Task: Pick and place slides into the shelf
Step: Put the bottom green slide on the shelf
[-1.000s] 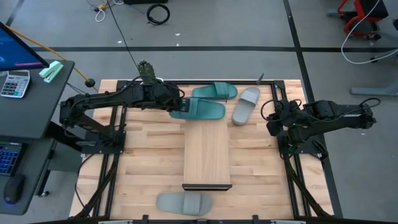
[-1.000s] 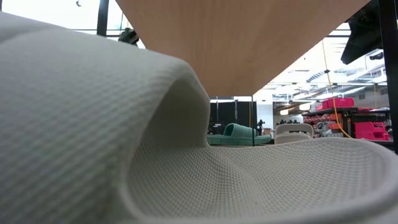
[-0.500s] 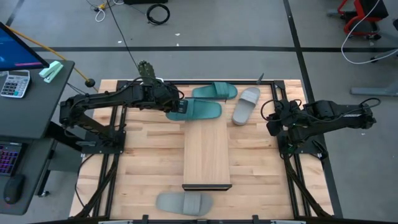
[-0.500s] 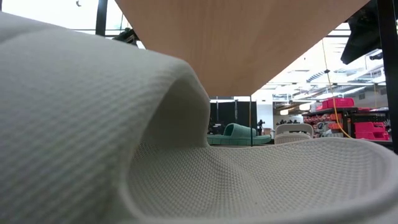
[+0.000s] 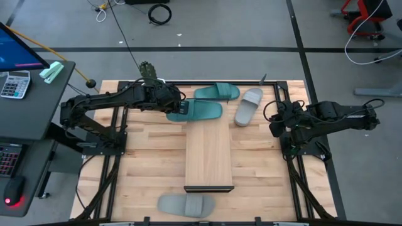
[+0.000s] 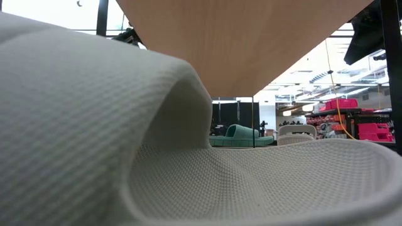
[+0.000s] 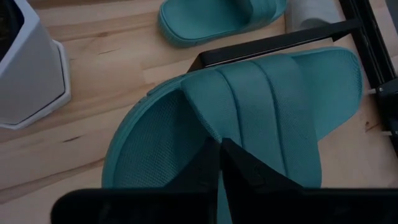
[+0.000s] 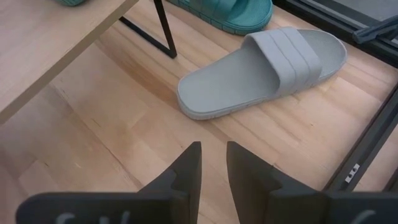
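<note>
My left gripper (image 5: 181, 108) is shut on a teal slide (image 5: 202, 111) that lies across the far end of the shelf (image 5: 210, 157), over its dark end frame (image 7: 273, 45). A second teal slide (image 5: 217, 92) lies sole down on the table beyond it. One grey slide (image 5: 249, 105) lies to the right of the teal pair, and another grey slide (image 5: 186, 204) lies at the near edge, filling the low view (image 6: 94, 125). My right gripper (image 8: 213, 163) hangs open at the table's right side, nothing between its fingers. My left gripper pinches the teal slide's wide strap at its toe-side edge between its two fingers (image 7: 245, 169). The fingers come slanting down from the table's left, running along the slide. The slide stays sole down over the shelf's end frame; whether it rests on the frame I cannot tell.
A white pot (image 7: 31, 68) with a plant (image 5: 147, 70) stands at the table's far left, close to my left arm. Black frame rails (image 5: 295, 163) run along both sides of the table. A desk with a calculator (image 5: 14, 85) stands left of the table.
My left gripper has tipped a little at the wrist, staying shut on the strap. The teal slide in it has shifted slightly toward the table's left edge, and its heel end has drawn back over the shelf's far end.
</note>
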You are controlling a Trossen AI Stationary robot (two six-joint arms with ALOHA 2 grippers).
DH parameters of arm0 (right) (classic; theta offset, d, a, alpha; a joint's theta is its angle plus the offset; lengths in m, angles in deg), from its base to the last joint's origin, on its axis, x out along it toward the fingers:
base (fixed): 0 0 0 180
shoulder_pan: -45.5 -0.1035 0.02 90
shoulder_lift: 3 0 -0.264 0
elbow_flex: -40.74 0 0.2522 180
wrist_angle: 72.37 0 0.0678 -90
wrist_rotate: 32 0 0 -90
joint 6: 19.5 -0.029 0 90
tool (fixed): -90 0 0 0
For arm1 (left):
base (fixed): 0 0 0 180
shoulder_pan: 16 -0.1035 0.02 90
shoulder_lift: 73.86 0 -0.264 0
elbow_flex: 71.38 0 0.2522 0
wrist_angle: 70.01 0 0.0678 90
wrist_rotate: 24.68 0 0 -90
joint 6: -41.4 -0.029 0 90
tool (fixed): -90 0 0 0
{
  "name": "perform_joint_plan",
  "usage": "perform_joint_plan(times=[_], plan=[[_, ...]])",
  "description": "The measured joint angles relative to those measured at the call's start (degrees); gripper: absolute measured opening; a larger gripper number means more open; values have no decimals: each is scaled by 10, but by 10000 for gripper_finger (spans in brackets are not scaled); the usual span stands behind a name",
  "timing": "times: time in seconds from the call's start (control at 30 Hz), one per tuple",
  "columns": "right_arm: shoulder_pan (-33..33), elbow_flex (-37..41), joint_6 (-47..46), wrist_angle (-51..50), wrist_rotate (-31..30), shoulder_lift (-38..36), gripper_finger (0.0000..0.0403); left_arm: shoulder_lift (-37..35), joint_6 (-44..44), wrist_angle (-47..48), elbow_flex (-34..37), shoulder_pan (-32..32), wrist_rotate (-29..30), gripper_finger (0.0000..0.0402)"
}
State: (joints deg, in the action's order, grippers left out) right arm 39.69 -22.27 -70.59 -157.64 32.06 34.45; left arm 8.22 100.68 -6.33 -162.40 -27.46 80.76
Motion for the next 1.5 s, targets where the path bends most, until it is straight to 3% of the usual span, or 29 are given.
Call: perform_joint_plan(times=[0.37, 0.7, 1.07, 1.5], plan=[[0, 0, 0, 0, 0, 0, 82, 0, -1, -11, 0, 14, -4, 33], [0, 0, 0, 0, 0, 0, 82, 0, -1, -26, 0, 14, -52, 66], [0, 0, 1, 0, -6, 0, 82, 0, -21, -22, 0, -3, -44, 64], [0, 0, 1, 0, -6, 0, 82, 0, -31, -30, 0, -2, -52, 159]])
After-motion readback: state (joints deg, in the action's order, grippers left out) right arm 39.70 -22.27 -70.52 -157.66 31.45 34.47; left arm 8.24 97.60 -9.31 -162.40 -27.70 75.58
